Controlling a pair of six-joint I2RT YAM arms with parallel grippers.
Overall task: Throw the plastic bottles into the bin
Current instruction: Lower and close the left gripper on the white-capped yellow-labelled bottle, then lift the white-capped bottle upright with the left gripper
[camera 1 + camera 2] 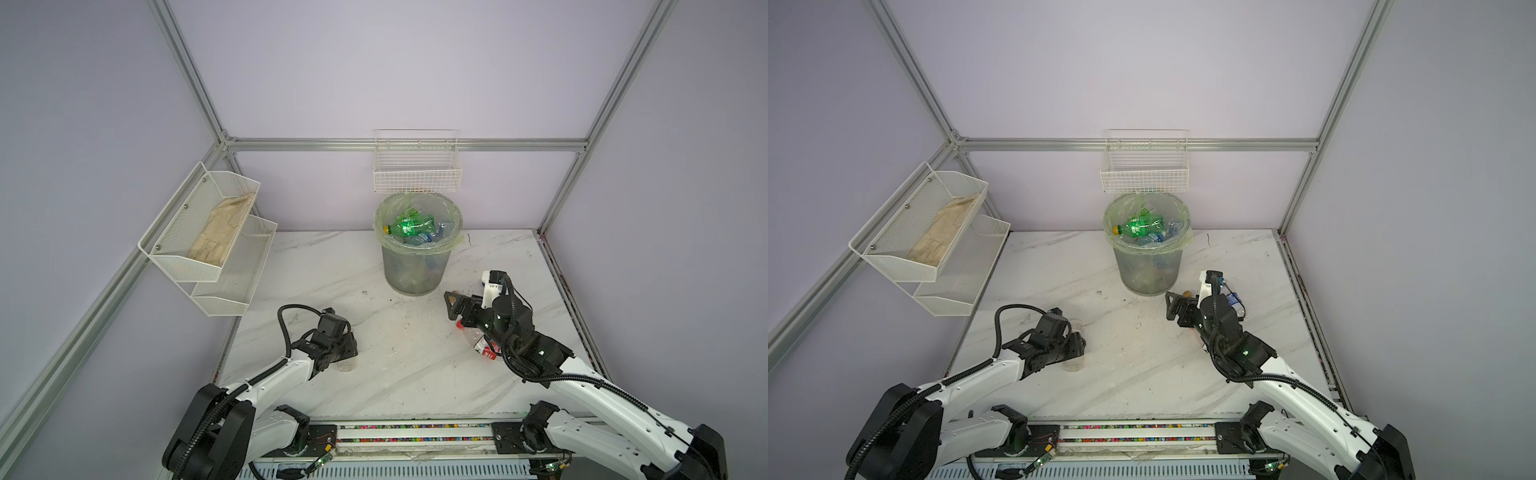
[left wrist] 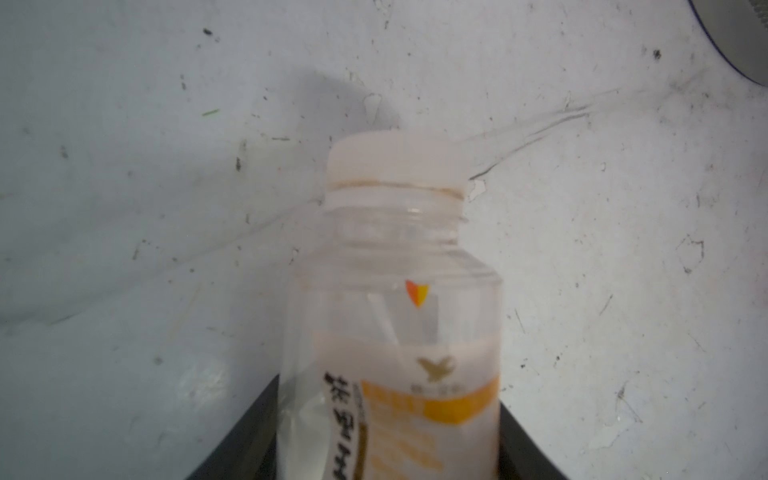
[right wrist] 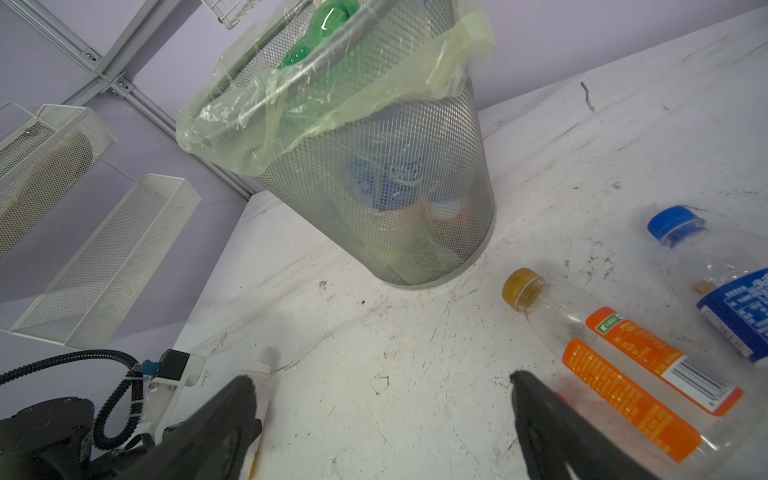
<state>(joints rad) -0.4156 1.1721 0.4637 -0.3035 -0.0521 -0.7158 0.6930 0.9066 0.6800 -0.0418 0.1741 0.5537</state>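
The bin (image 1: 415, 270) is standing at the back of the table (image 1: 395, 382) and is filling up. The green soda bottle (image 1: 409, 226) is lying across the top of the heap just under the rim, with several clear bottles showing beneath it through the mesh. So most of the job is looking done.

At least four bottles are waiting on the marble. The white-capped bottle (image 2: 395, 324) is lying on its side at the near left. The left gripper (image 2: 388, 395) is closing on its body, and the wrist view shows a dark jaw pressing against each side. It is not yet lifted.

The right gripper (image 3: 380, 378) is hovering well above the table near the bin with its jaws spread wide and nothing between them. The orange-labelled bottle (image 3: 615, 374) is lying below the gripper, and the blue-labelled bottle (image 3: 731, 303) is lying just beyond that. A red-labelled bottle (image 1: 485, 348) is peeking out from under the right arm (mostly hidden, so its pose is unclear).

A white wire basket (image 1: 417, 176) is hanging on the back wall just above the bin's far rim, likely crowding any drop made from behind. A two-tier mesh shelf (image 1: 232, 274) is sitting on the left wall, holding a beige cloth (image 1: 222, 230), well apart from the work.
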